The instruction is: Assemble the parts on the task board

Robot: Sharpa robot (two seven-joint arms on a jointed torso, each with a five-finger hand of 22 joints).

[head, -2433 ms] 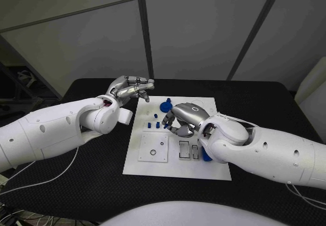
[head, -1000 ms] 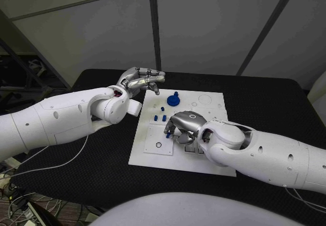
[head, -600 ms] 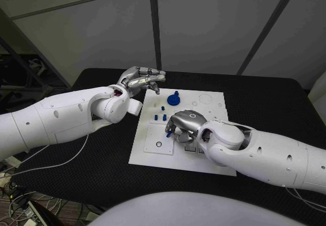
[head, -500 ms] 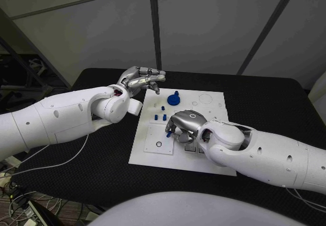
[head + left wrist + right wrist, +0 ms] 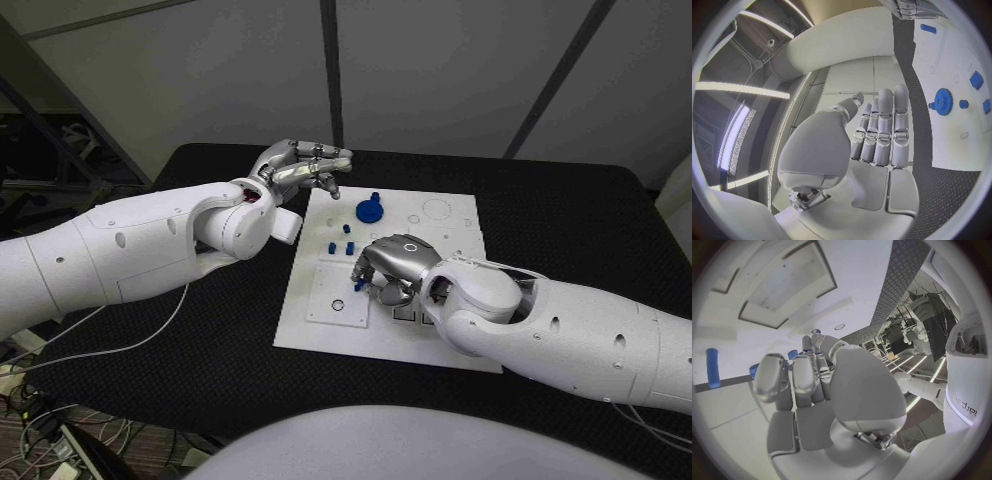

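Note:
The white task board lies mid-table. My right hand hovers low over its middle, fingers curled down, pinching a small blue part at the fingertips; in the right wrist view blue shows between the curled fingers. A blue gear stands at the board's far side, with small blue pegs just in front of it. My left hand is raised beside the board's far left corner, fingers curled in, holding nothing. The left wrist view shows the gear and other blue parts.
A raised square plate with a small ring hole sits on the board's near left, its far right edge under my right fingertips. Another blue peg lies on the board by a slot. Black table surrounds the board.
The camera has shifted since the earliest frame. My right hand has come from the row of pegs toward the square plate with the blue part; over the last second it barely moves. The left hand stays put.

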